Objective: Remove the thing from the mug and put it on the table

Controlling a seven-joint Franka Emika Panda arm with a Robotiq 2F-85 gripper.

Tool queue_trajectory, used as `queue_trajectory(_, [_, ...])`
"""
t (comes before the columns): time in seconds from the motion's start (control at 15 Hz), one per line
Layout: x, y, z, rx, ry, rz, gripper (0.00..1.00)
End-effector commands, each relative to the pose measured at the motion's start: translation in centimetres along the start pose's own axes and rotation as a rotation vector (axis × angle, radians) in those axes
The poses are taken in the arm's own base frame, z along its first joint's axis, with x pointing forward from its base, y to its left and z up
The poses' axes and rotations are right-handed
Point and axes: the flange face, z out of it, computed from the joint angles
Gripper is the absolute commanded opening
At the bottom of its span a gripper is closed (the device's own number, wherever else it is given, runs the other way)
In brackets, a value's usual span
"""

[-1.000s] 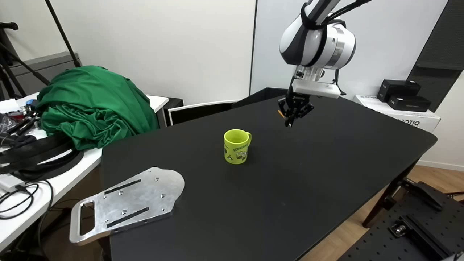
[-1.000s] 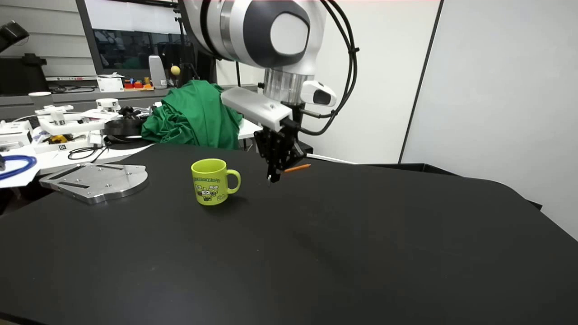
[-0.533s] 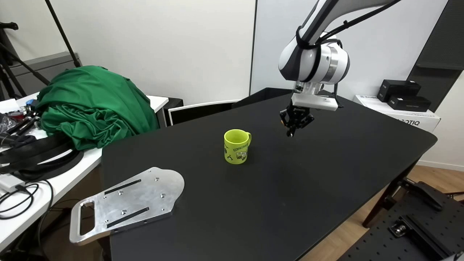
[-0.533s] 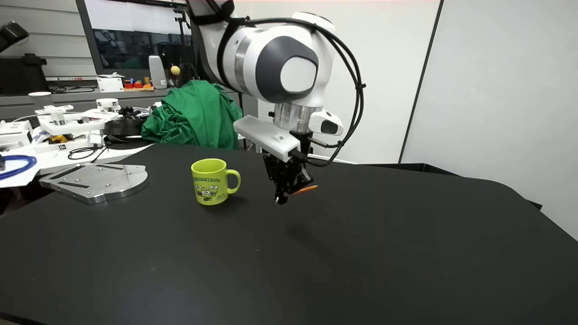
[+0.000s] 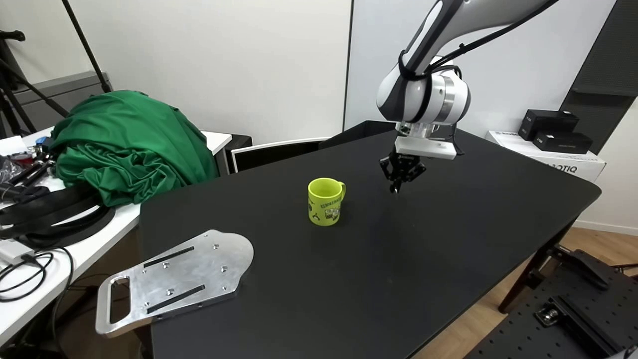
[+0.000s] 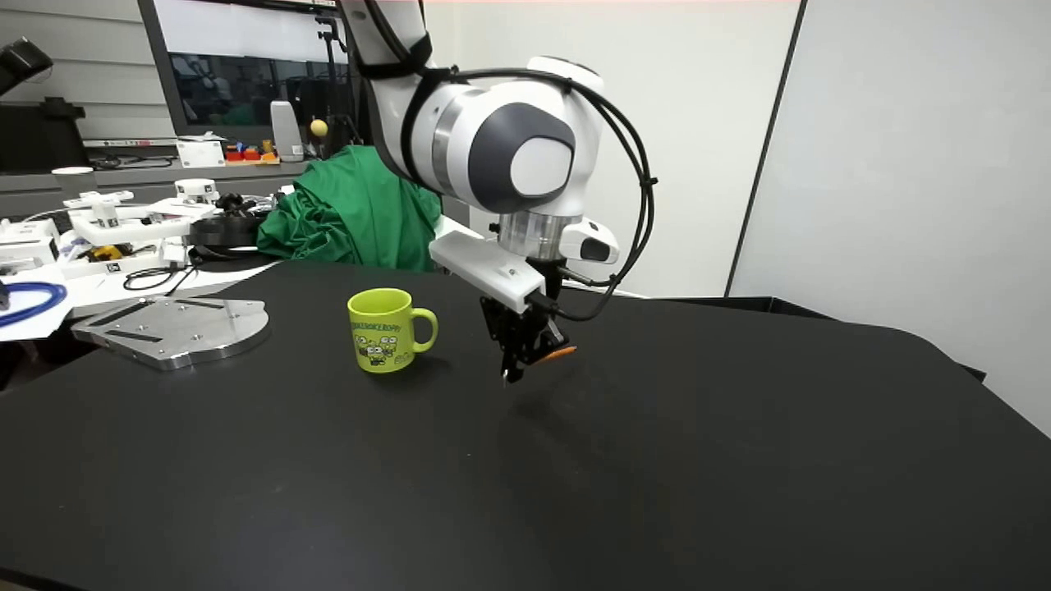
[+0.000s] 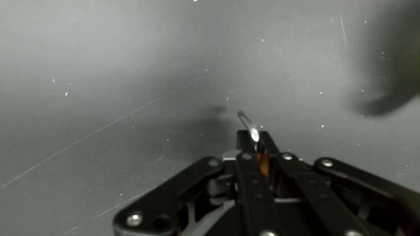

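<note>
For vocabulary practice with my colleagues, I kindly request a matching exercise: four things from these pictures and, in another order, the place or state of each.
Things
1. yellow-green cylindrical mug
2. orange stick-like item
3. slotted silver metal plate
4. crumpled green cloth

Places and states
A. heaped on the white desk
B. held between the jaws
C. upright on the matte black tabletop
D. overhanging the tabletop's edge

Pairs: 1C; 2B; 3D; 4A

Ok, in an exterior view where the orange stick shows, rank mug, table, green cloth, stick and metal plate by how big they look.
In an exterior view, largest first:
table
green cloth
metal plate
mug
orange stick, partly hidden
</note>
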Motion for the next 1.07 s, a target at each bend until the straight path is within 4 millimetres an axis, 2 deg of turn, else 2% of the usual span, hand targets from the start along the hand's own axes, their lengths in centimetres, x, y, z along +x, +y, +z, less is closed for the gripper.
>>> queue_trajectory(0.0, [0.9,-0.2,0.5,0.009,0.002,0.020,0.02])
queue_trajectory(1.0, [1.1,-0.5,2.3,-0.005,-0.019,0.018,0.02])
